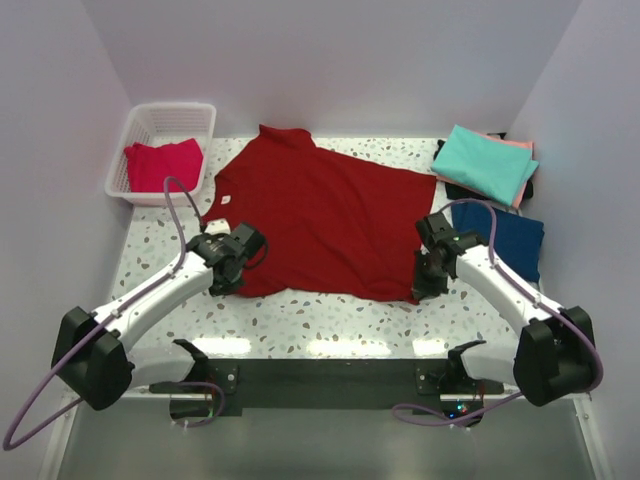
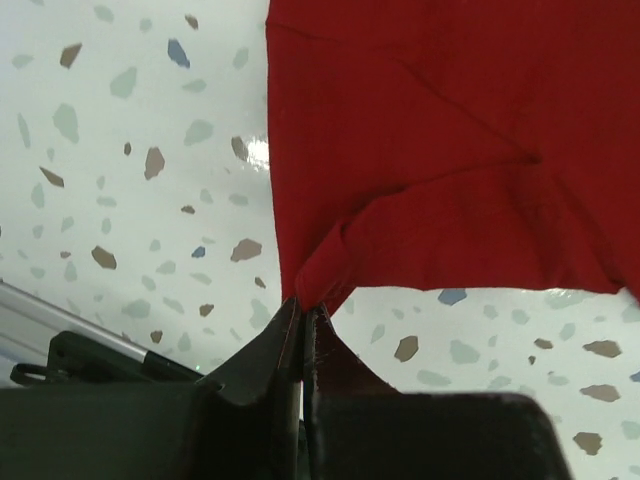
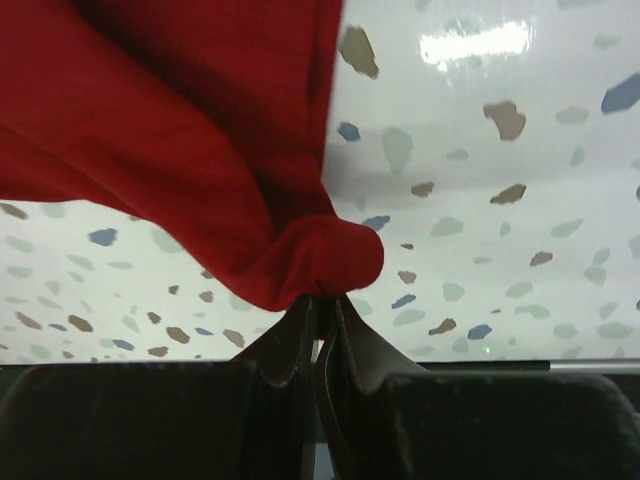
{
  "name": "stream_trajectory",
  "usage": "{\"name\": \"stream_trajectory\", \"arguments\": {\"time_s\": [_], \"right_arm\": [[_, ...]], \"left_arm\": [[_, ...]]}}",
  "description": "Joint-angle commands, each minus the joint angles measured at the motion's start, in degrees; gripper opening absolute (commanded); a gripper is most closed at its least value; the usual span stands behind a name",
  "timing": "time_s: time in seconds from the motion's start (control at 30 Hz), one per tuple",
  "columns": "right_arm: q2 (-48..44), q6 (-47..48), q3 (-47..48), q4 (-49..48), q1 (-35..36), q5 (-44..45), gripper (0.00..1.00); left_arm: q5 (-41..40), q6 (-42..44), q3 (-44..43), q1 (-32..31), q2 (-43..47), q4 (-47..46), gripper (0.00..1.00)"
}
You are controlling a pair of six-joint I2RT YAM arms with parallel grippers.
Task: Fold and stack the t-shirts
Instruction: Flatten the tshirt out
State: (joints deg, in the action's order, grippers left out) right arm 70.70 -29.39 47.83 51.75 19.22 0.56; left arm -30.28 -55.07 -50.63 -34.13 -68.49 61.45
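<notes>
Both near corners of the dark red shirt (image 1: 325, 215), spread unfolded mid-tabletop (image 1: 330, 320), are pinched, one by the left gripper (image 2: 302, 315), one by the right gripper (image 3: 325, 300), so its folding looks barely begun, while the teal shirt (image 1: 485, 165) and navy shirt (image 1: 505, 240) lie folded far right and the pinkish-red shirt (image 1: 162, 165) sits in the basket (image 1: 170, 112).

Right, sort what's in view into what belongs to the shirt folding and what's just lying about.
Job in hand:
dark red t-shirt, near corners pinched by left gripper and right gripper
pinkish-red t-shirt
teal t-shirt
salmon pink t-shirt
navy t-shirt

Lying about:
white basket
</notes>
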Motion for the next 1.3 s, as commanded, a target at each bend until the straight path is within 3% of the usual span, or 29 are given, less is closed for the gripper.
{"name": "stream_trajectory", "arguments": {"time_s": [0.0, 0.33, 0.5, 0.83, 0.87, 0.93, 1.03, 1.1, 1.23, 1.27], "right_arm": [[1.46, -3.83, -2.13, 3.89, 0.11, 1.29, 0.00], [0.50, -10.86, -5.99, 5.64, 0.20, 2.78, 0.00], [5.23, -11.39, -7.40, 4.33, 0.11, 1.38, 0.00], [7.53, -12.36, -6.79, 3.45, 0.20, 3.13, 0.00], [7.44, -12.54, -6.61, 3.54, 0.11, 3.66, 0.02], [6.91, -13.50, -5.65, 4.85, 0.11, 4.97, 0.17], [4.20, -14.55, -3.98, 6.43, 0.20, 7.61, 0.48], [2.08, -14.65, -2.14, 7.14, 0.29, 9.19, 0.54], [0.23, -14.73, 1.90, 7.84, 0.38, 12.17, 0.59], [0.23, -14.56, 2.61, 7.76, 0.46, 12.36, 0.59]], "left_arm": [[3.91, -3.73, -0.87, -0.32, -2.00, 5.52, 0.00], [7.69, -4.35, -5.09, -0.41, 4.32, 14.05, 0.00], [15.69, -5.57, -2.29, -0.41, 9.33, 14.05, 0.00], [14.03, -5.93, 4.14, -0.41, 9.26, 13.96, 0.00], [13.76, -6.01, 4.14, -0.41, 8.90, 13.96, 0.00], [13.32, -6.10, 4.14, -0.41, 7.33, 13.96, 0.00], [12.62, -6.10, 3.96, -0.41, 5.22, 13.96, 0.00], [12.18, -6.10, 3.87, -0.41, 4.33, 13.96, 0.00], [11.21, -6.89, 3.35, -0.41, 3.80, 13.96, 0.25], [10.95, -7.07, 3.35, -0.41, 3.89, 13.96, 0.27]]}}
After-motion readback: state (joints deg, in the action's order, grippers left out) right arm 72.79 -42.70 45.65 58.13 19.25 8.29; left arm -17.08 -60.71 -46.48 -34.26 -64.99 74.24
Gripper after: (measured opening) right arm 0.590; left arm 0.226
